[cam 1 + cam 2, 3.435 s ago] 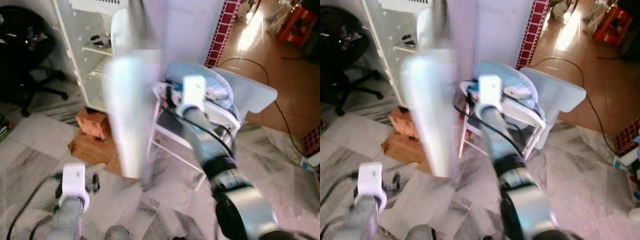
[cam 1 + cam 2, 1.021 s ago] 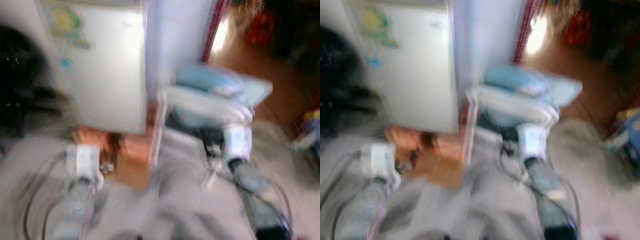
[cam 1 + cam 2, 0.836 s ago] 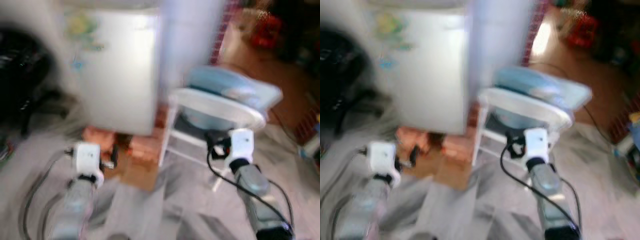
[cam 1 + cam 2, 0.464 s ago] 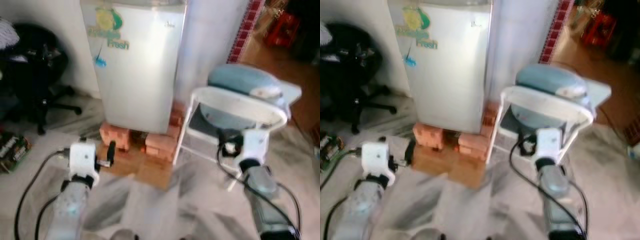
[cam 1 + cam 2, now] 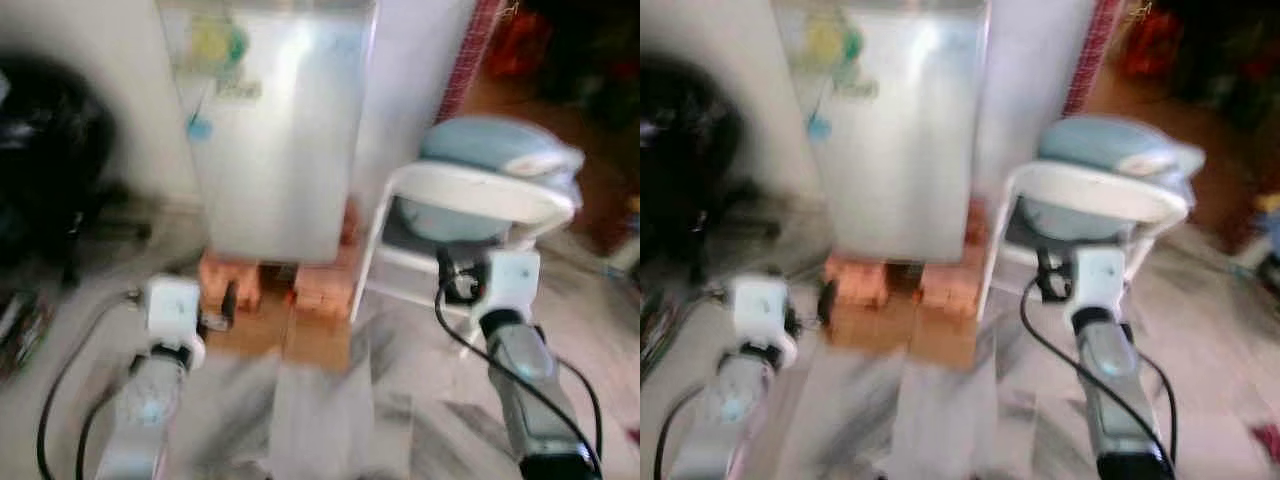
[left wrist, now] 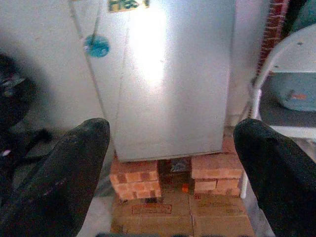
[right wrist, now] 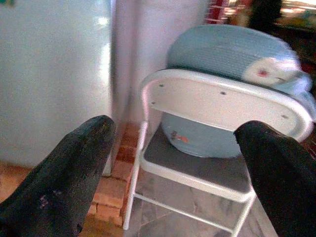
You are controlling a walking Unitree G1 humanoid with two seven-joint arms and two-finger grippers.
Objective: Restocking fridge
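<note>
Left gripper [image 6: 170,163], jaws spread wide and holding nothing, is aimed at the closed door of the small silver fridge [image 5: 275,140], which stands against the wall on two stacks of red bricks [image 6: 133,178] over flattened cardboard [image 6: 177,217] on the marble floor [image 5: 420,400]. Right gripper [image 7: 173,163], jaws likewise spread and holding nothing, faces a white folding chair [image 7: 222,106] just beside the fridge on its right, carrying a pale blue round bundle [image 7: 232,54] on its seat. A black office chair [image 5: 50,170] stands on the floor to the fridge's left; both head views are motion-blurred.
</note>
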